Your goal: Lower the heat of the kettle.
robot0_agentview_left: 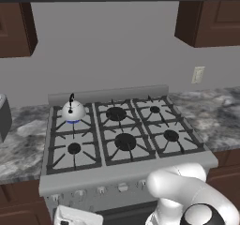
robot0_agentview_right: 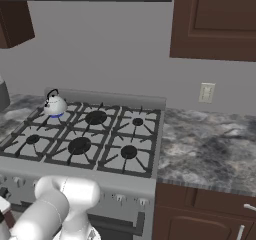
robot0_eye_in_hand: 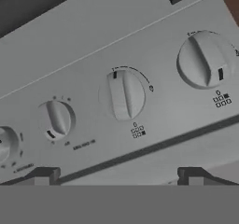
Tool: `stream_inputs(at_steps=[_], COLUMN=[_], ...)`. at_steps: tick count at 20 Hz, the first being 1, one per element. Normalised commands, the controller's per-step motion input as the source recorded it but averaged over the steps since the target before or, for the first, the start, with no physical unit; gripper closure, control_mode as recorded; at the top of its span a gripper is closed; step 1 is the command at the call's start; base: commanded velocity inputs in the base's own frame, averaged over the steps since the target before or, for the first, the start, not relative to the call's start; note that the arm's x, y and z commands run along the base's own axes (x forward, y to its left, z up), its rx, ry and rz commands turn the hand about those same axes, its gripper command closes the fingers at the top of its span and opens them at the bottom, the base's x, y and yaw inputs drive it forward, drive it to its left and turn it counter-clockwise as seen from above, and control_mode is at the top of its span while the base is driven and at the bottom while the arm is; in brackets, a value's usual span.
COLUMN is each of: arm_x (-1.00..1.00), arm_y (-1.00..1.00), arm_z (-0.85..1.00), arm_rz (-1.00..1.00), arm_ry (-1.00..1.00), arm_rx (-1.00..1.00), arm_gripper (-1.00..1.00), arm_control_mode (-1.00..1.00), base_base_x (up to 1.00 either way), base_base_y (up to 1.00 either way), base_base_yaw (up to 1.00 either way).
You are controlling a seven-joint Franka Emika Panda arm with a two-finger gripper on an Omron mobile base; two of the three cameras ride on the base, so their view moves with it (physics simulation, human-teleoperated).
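The small white kettle (robot0_agentview_left: 73,111) with a black arched handle sits on the rear left burner of the stove (robot0_agentview_right: 54,105). My arm reaches down in front of the stove's front panel, at its left end, where the white hand (robot0_agentview_left: 75,215) shows. In the hand view my gripper (robot0_eye_in_hand: 117,177) is open, its dark fingertips (robot0_eye_in_hand: 42,176) wide apart with nothing between them. It faces the grey control panel (robot0_eye_in_hand: 84,55) close up. One knob (robot0_eye_in_hand: 122,95) lies straight ahead of the gap, another knob (robot0_eye_in_hand: 204,59) to its right and a smaller-looking knob (robot0_eye_in_hand: 56,119) to its left.
The stove has several burners under black grates (robot0_agentview_left: 125,142). A row of knobs (robot0_agentview_left: 123,187) runs along its front. Marbled counter (robot0_agentview_right: 210,144) lies on both sides, dark wood cabinets (robot0_agentview_right: 215,19) above, a wall outlet (robot0_agentview_right: 206,92) at the right.
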Motion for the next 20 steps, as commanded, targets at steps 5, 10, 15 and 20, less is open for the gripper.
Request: stream_inputs(at_steps=[5, 10, 15, 20], arm_x=[0.13, 0.15, 0.04, 0.0], arm_y=[-0.06, -0.06, 0.0, 0.0], arm_z=[-0.05, -0.02, -0.07, -0.07], arm_rz=[0.11, 0.1, 0.04, 0.01], arm_ry=[-0.04, 0.0, 0.0, 0.0], arm_rx=[0.0, 0.0, 0.0, 0.0], arm_gripper=[-1.0, -1.0, -1.0, -1.0], arm_control_mode=[-1.0, -1.0, -1.0, -1.0], base_base_x=[0.0, 0.0, 0.0, 0.0], base_base_y=[0.0, 0.0, 0.0, 0.0], base_base_yaw=[0.0, 0.0, 0.0, 0.0])
